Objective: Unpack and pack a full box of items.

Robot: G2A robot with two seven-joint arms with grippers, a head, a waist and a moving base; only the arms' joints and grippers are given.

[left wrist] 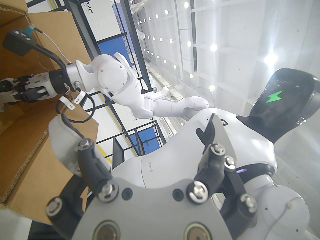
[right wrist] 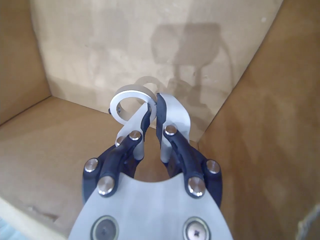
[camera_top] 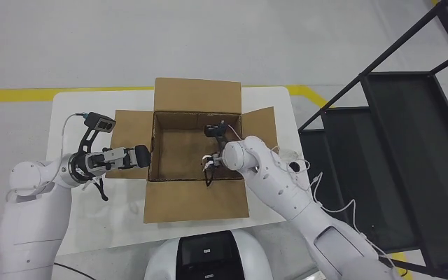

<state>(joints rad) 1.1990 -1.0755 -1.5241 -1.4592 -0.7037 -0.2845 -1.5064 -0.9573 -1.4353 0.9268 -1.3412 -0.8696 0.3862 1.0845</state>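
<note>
Box [camera_top: 196, 203] sits mid-frame on the table [camera_top: 77, 112], flaps open. Inside it, the right gripper [right wrist: 154, 109] is nearly closed, pinching a silver ring [right wrist: 130, 93] by its rim. The left gripper [left wrist: 135, 128] is spread wide and empty beside the left flap. The thin edge grip may let the ring twist and slip free.

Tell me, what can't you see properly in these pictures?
- Right wrist view: the fingers of the right gripper cover one side of the ring. I cannot tell what the ring is made of.
- Top view: the right arm hides part of the floor of the cardboard box.
- Left wrist view: the left gripper is beside a flap. Whether a finger touches the flap is hidden.
</note>
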